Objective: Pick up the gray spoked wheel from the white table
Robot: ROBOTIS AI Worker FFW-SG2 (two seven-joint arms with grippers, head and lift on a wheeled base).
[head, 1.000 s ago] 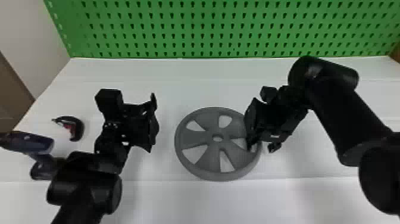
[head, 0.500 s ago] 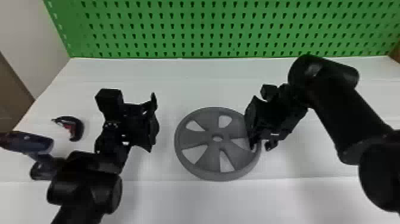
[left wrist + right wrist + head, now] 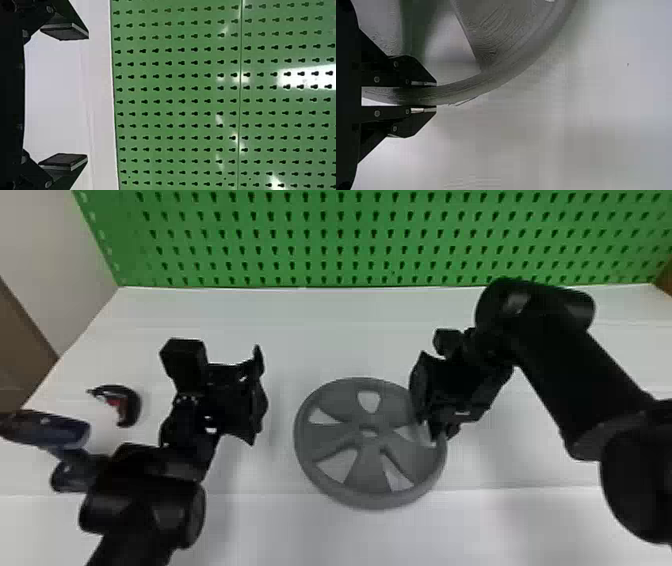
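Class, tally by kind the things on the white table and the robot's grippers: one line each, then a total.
Gray wheel: 1
Drill-like tool: 1
Curved black-and-red item: 1
Grippers: 2 (left gripper, right gripper)
Total: 5

The spoked wheel (image 3: 367, 475) is coloured grey, the bench (image 3: 325, 330) white. The green pegboard (image 3: 320, 242) is patterned with rows of dark keyhole-shaped slots. Dark blue is seen on the drill (image 3: 55, 431), black and red on the curved tool (image 3: 132, 405).
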